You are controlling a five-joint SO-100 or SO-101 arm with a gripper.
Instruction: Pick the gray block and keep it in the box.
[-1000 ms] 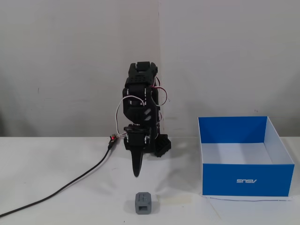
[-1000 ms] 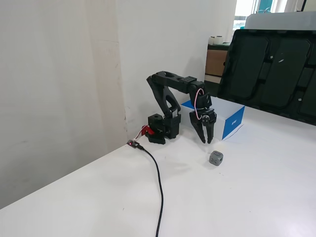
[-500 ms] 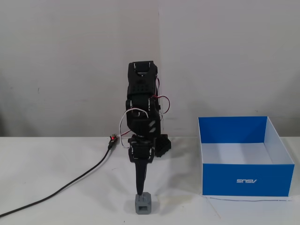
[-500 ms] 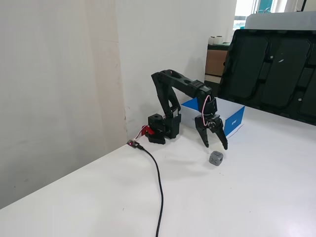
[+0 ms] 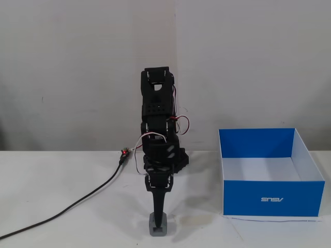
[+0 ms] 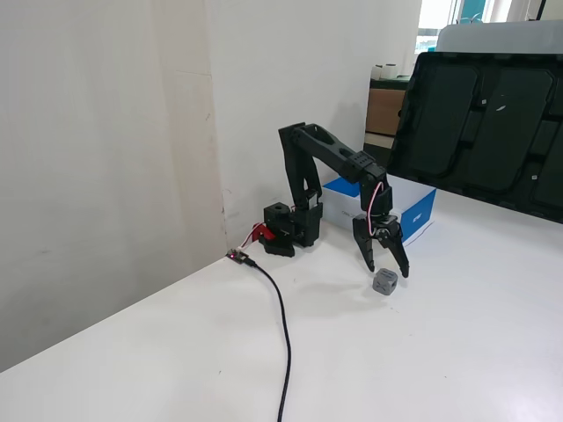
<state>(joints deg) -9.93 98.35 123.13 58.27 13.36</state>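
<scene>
1. Block [image 5: 159, 226] sits on the white table [image 5: 62, 181], at the bottom centre of the front fixed view, not yet lifted as far as I can judge.
2. Left of the arm in that view, a black cable [image 5: 77, 199] runs across the table to a small connector [image 5: 123, 153]; it lies clear of the block.
3. Gripper [image 5: 158, 217] comes down from above, its tip right at the top of the block; from this side the fingers overlap, so their spread cannot be read here.
4. Side fixed view settles it: the gripper [image 6: 384, 265] has its fingers [image 6: 366, 255] spread apart in a wide V, holding nothing, with the block [image 6: 384, 281] just under and between the tips.
5. Whether a fingertip already touches the block I cannot tell; it looks like a close hover or first contact.
6. Box [image 5: 272, 197] stands at the right of the front view, well apart from the block; the part of its white floor that shows is bare.
7. Done so far, by my reading: the approach and lining up over the block.
8. Left to do: lower the fingers around it, close, lift, carry it over to the box and release.
</scene>
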